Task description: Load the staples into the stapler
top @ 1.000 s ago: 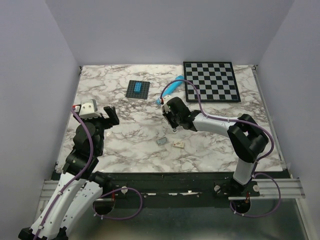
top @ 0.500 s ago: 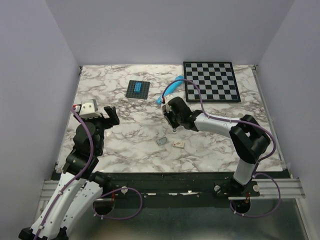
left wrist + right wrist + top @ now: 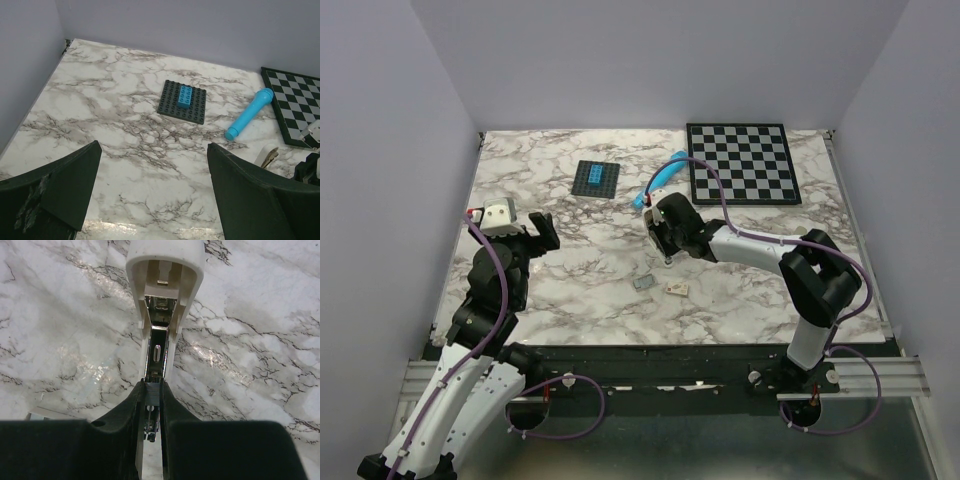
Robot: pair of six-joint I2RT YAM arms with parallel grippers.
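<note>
Lying nearest: tiny silvery-grey flat block of staples [image 3: 644,283] on the white marble table [image 3: 580,285], apart from both grippers.
Right gripper [image 3: 152,390]: jaws nearly closed, pinching a small grey strip of staples at the shiny metal rail of the small cream-white bar-shaped stapler [image 3: 165,270], just beyond the flat block.
Left gripper [image 3: 153,147]: jaws spread wide, holding nothing, above the table's left side.

The cream-white stapler [image 3: 165,270] is hinged open with its shiny metal rail bared. The right claw [image 3: 152,390] pinches a strip of staples at that rail, and the body lies beneath its tips. More staples [image 3: 644,283], a tiny silvery-grey block, lie flat near that claw, apart from it.
</note>
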